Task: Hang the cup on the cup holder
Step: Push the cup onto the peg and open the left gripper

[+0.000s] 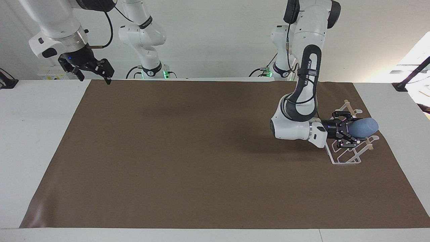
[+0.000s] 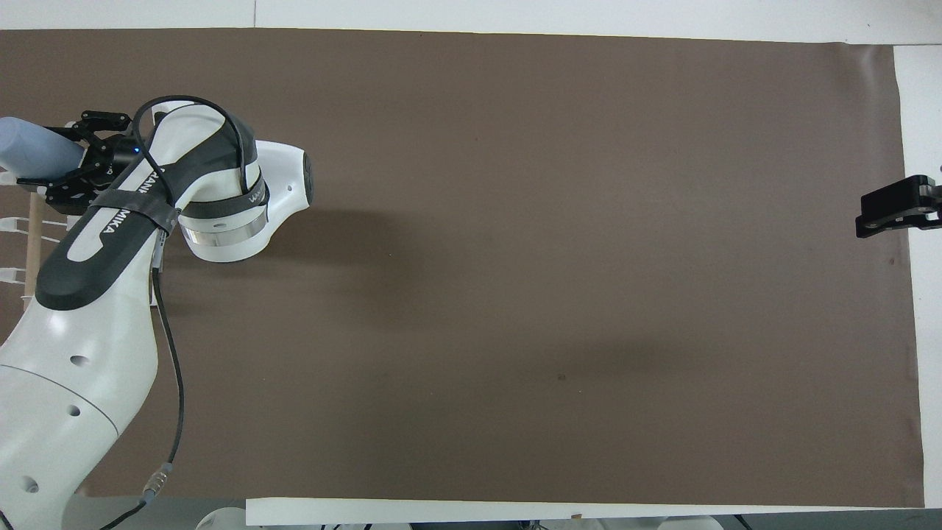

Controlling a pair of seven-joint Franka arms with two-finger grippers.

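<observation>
Cup point(image 2: 33, 147) cut by frame edge (overhead); cup holder point(image 1: 349, 158) partly hidden.

We see a plain light-blue cup point(image 1: 365, 127), a white wire cup holder point(image 1: 346, 157) with one pale wooden rod, a plain brown mat point(image 1: 201, 151) on a white table point(image 1: 33, 134), and black grippers on white-and-dark-grey arms.

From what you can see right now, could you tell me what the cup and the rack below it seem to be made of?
The cup, held on its side by the left hand, looks like smooth light-blue plastic: plain, matte, no glare. The rack looks like thin white-coated metal wire, bent into loops and a rectangular frame. The rod across it appears to be pale bare wood, though its look leaves that open.
</observation>
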